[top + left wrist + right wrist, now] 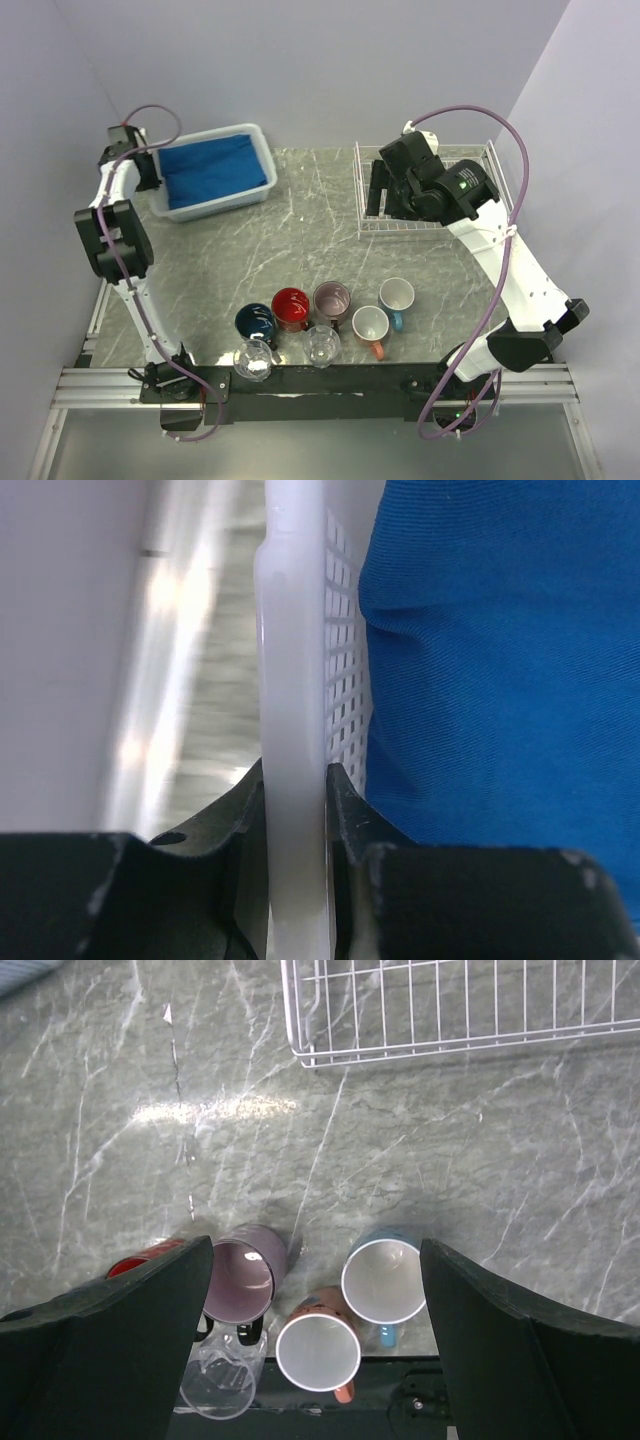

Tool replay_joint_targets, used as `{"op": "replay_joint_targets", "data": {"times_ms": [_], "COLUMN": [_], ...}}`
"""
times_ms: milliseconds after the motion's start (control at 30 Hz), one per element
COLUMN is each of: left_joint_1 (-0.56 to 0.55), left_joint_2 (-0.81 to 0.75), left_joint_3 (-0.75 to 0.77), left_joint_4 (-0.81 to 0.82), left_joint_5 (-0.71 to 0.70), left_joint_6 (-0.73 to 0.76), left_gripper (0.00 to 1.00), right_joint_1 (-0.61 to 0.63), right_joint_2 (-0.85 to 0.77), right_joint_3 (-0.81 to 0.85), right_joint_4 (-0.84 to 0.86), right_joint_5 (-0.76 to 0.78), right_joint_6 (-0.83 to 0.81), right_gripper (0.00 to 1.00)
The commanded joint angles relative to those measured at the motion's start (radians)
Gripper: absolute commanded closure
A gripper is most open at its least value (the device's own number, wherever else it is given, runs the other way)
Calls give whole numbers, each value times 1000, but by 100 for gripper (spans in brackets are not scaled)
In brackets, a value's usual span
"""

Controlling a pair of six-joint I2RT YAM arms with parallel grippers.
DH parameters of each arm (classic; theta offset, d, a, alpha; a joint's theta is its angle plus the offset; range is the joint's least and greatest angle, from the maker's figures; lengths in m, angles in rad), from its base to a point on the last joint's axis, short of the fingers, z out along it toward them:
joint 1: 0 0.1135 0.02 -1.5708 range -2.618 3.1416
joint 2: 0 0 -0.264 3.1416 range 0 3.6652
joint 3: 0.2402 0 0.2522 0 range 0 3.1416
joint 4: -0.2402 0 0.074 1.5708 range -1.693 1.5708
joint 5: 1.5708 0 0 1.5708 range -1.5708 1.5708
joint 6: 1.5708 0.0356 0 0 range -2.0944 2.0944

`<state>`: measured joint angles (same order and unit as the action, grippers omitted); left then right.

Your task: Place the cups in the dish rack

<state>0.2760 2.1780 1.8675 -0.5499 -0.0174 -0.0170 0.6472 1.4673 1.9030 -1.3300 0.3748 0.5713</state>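
- Left gripper (297, 778) clenched on the side wall of the white basket (295, 630), one finger on each face. Blue cloth (500, 660) lies just inside that wall. Likely gripped to drag or steady the basket, which isn't a task item.
- Table (250, 250): grey marble, under both hands.
- Dish rack (450, 1010): beyond the right gripper (315, 1250) fingertips, no cup in it, so nothing is loaded yet.
- Right gripper: spread wide, empty, hanging high over the table, probably lining up a first pick.
- Cups, down on the table, all upright and bunched:
  - Framed between the right fingers: mauve mug (240, 1280), light-blue mug (383, 1280), salmon-orange mug (317, 1352).
  - Partly hidden by one finger: clear glass (215, 1385), red mug (145, 1255).
  - Further that side: navy mug (255, 320), second glass (322, 345).
  - All are well apart from the left hand.
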Motion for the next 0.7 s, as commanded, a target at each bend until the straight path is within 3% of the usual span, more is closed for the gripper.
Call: {"op": "replay_joint_targets", "data": {"times_ms": [0,33,67,167,200,433,600,667], "left_joint_1": [52,57,63,80,87,69,-41,-89], "left_joint_2": [22,22,22,23,16,-70,-231,-292], "left_joint_3": [22,22,28,44,42,110,118,41], "left_joint_4": [102,113,114,120,128,44,-181,-229], "left_joint_5": [-194,-203,-200,-222,-230,-95,171,229], "left_joint_6": [241,256,270,298,305,229,226,241], "left_gripper": [89,86,63,9,4,4,4,4], "right_joint_1": [-7,-8,-8,-8,-8,-6,-7,-6], "right_joint_2": [-35,-35,-30,-24,-22,-41,-33,-32], "right_joint_3": [-9,-10,-9,-4,-10,-53,-59,-61], "right_joint_4": [28,28,25,23,25,57,55,48], "right_joint_5": [3,0,-2,-4,-7,-37,-28,-17], "right_joint_6": [4,4,2,2,2,-2,-19,-24], "right_gripper": [8,8,8,7,7,3,3,3]}}
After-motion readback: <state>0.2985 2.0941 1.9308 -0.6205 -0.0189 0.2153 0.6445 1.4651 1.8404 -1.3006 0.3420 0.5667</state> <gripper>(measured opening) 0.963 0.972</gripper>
